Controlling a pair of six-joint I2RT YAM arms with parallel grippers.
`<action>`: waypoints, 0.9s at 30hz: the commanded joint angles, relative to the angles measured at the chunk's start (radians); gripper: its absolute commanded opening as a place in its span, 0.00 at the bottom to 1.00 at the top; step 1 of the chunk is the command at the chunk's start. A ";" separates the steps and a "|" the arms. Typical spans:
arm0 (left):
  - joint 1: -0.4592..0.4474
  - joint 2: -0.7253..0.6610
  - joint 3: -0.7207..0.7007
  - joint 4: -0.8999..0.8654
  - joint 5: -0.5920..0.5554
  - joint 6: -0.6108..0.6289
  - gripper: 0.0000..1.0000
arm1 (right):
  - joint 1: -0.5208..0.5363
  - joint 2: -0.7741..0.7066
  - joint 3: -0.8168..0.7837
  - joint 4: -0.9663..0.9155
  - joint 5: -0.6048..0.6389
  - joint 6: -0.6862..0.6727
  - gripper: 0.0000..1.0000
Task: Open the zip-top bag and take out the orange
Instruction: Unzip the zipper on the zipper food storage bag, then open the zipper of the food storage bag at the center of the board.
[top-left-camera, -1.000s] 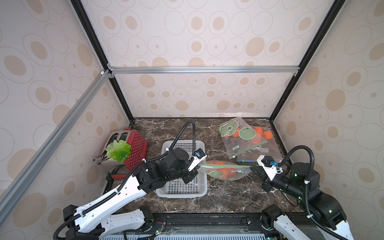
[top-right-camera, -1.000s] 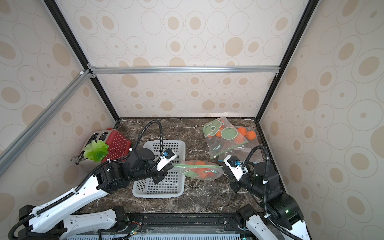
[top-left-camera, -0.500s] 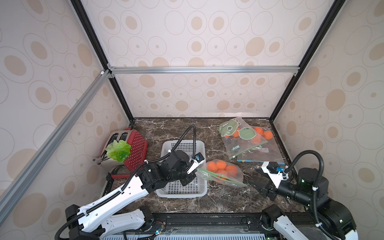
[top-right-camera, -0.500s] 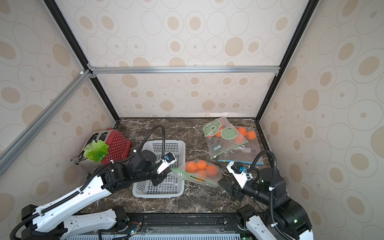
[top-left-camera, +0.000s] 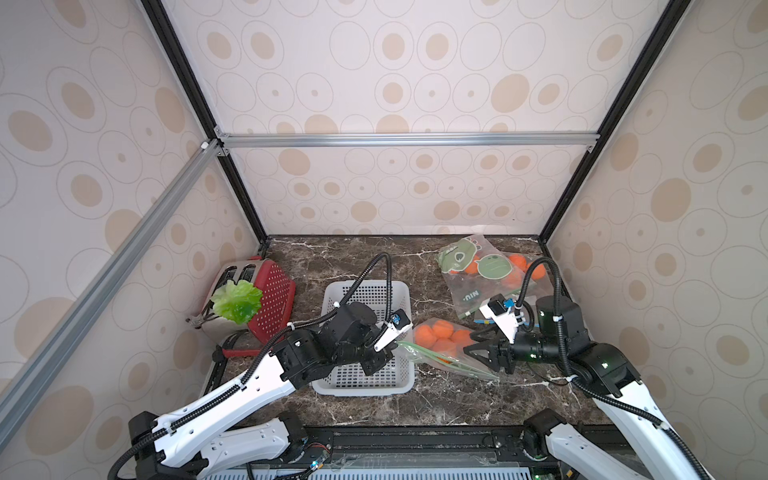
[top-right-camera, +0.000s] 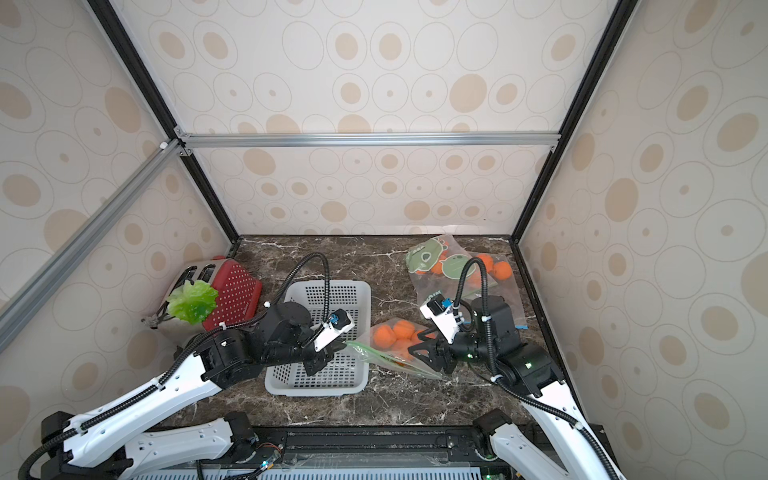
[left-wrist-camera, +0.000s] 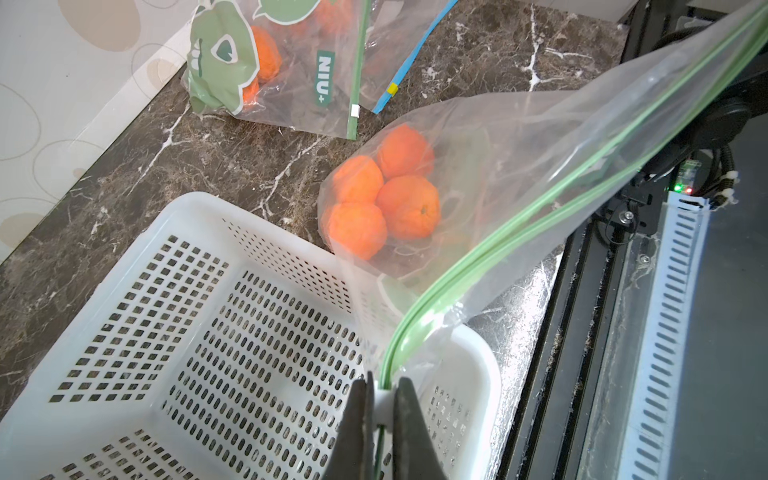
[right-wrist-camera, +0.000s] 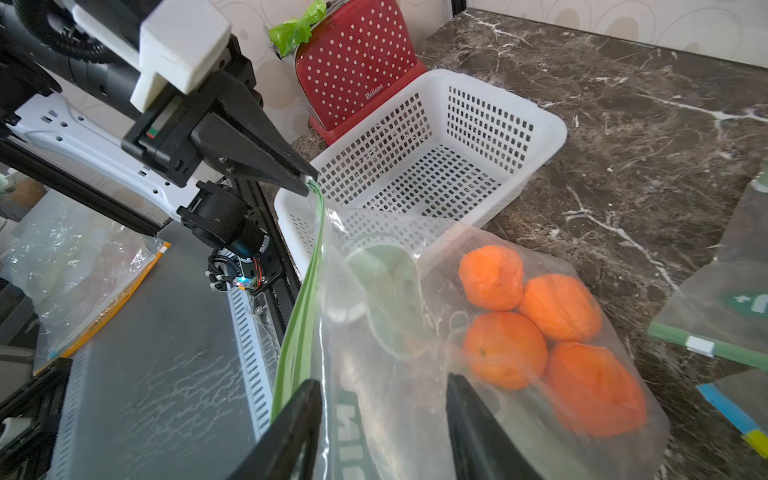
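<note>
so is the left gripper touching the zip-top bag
Touching. In the left wrist view the left gripper is shut on the zip-top bag, its green zip corner pinched between the jaws.

Zip-top bag (top-left-camera: 453, 360): clear plastic with a faint green print and a green zip strip (left-wrist-camera: 540, 206) along one edge. It lies on the dark marble counter (top-left-camera: 415, 257), just beside the white basket (top-left-camera: 361, 387). The corner at one end of the zip is raised over the basket rim, pinched in the left gripper (left-wrist-camera: 380, 382); the rest slopes down to the counter. Zip tracks run close together; sealed or not, cannot tell.

Oranges (left-wrist-camera: 386, 199): four, bright, dimpled, bunched touching in the bag's low end.
</note>
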 joint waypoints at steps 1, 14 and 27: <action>0.008 -0.022 0.000 0.016 0.025 0.019 0.00 | 0.043 0.030 0.022 0.047 -0.041 0.004 0.51; 0.008 -0.023 -0.001 0.016 0.039 0.013 0.00 | 0.182 0.099 0.045 -0.066 0.083 -0.075 0.37; 0.008 0.004 0.011 0.016 0.068 0.004 0.00 | 0.193 0.067 0.082 -0.102 0.000 -0.077 0.47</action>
